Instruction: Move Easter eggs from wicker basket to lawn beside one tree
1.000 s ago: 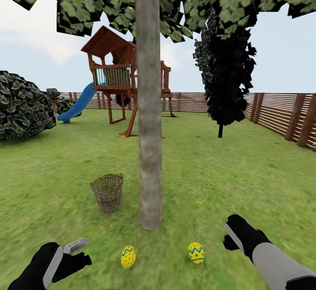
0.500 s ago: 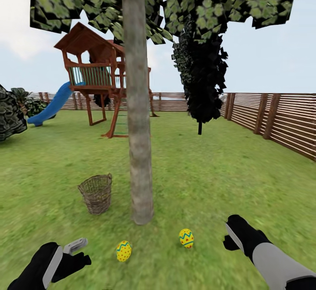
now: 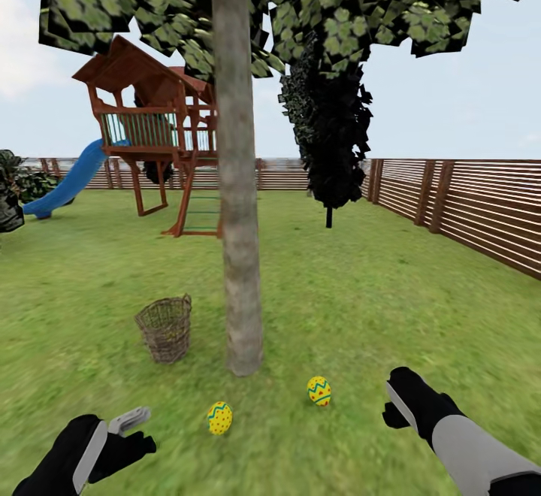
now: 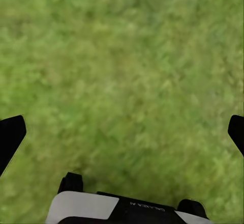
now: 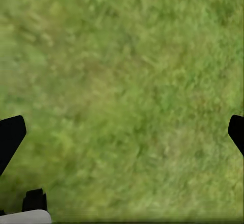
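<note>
**Materials and finishes in the garden**

The lawn [image 3: 391, 300] is matt, mottled grass, soft and blurred in both wrist views. At frame centre the tree [image 3: 239, 203] has a rough, pale, mottled bark trunk. Left of it the wicker basket [image 3: 164, 328] is coarse open brown weave. Two Easter eggs [image 3: 219, 418] [image 3: 319, 391] look smooth with painted patterns. At the lower corners, the left pincer [image 3: 124, 428] and right pincer [image 3: 394, 402] are matt black with smooth pale grey panels. The fence [image 3: 466, 207] at right is slatted brown wood.

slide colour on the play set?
Blue. The slide shows best in the head view, at the far left beside the wooden play set.
</note>
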Robot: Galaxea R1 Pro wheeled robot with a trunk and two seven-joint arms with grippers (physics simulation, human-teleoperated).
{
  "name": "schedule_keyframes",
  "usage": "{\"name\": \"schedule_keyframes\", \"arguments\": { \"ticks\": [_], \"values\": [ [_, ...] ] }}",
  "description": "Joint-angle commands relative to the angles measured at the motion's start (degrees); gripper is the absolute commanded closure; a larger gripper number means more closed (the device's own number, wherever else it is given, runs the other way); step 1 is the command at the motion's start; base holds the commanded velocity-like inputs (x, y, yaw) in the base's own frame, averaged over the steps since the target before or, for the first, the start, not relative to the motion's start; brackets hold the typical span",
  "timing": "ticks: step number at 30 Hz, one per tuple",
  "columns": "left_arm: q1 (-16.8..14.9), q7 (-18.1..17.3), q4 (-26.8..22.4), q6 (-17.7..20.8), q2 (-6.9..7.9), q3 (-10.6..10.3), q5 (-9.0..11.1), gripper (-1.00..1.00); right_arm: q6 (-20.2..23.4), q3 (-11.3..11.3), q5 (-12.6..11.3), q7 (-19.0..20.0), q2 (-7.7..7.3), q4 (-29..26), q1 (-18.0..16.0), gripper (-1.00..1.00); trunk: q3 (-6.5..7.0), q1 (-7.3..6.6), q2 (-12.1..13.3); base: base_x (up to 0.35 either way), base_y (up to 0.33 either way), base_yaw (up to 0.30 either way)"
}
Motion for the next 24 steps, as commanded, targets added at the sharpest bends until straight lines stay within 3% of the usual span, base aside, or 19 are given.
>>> {"name": "schedule_keyframes", "arguments": {
  "ticks": [1, 18, 24],
  "values": [
    [0.0, -0.2, 0.0, 0.2, 0.0, 0.1, 0.0, -1.0, 0.3, 0.4, -0.5, -0.3, -0.04, -0.1, 0.0, -1.0, -0.09, -0.01, -0.1, -0.22, 0.285, -0.001],
    [0.0, -0.2, 0.0, 0.2, -0.02, 0.0, 0.0, -1.0, -0.9, 0.5, -0.4, -0.6, -0.03, -0.1, 0.0, -1.0, -0.09, -0.01, -0.1, -0.211, 0.285, 0.259],
    [0.0, -0.2, 0.0, -1.2, -0.08, 0.0, 0.0, -1.0, -0.8, 0.5, -0.5, -0.6, -0.03, -0.1, 0.0, -1.0, -0.09, -0.01, -0.1, -0.063, 0.271, 0.286]
  ]
}}
